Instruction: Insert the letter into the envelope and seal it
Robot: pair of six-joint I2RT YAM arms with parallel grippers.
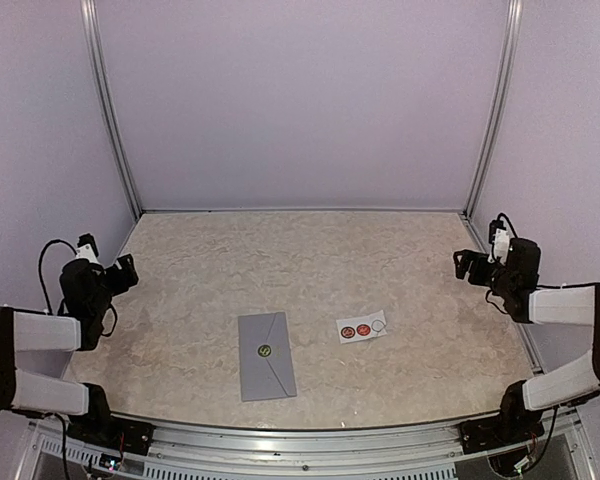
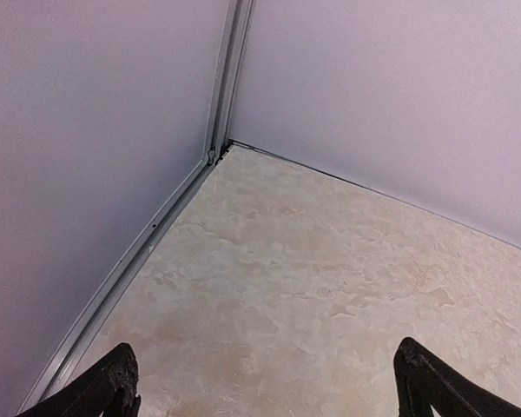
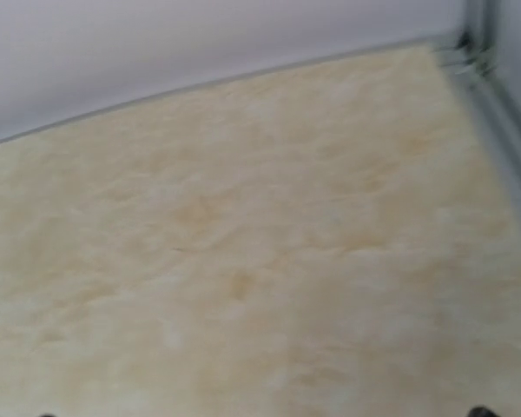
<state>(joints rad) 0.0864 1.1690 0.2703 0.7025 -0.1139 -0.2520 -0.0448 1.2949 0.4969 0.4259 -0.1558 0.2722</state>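
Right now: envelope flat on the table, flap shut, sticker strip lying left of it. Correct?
No: the sticker strip lies right of the envelope, not left; the top external view shows it. Flat and flap shut are correct.

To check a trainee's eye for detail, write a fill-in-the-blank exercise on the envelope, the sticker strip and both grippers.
1. A round ____ sits at the tip of the closed flap of the envelope.
2. The white sticker strip carries ____ red stickers.
3. The strip lies on the envelope's ____ side, by the robot's own sides.
4. The left gripper and the right gripper both stand ____, far from the envelope.

Missing words: sticker; two; right; open.
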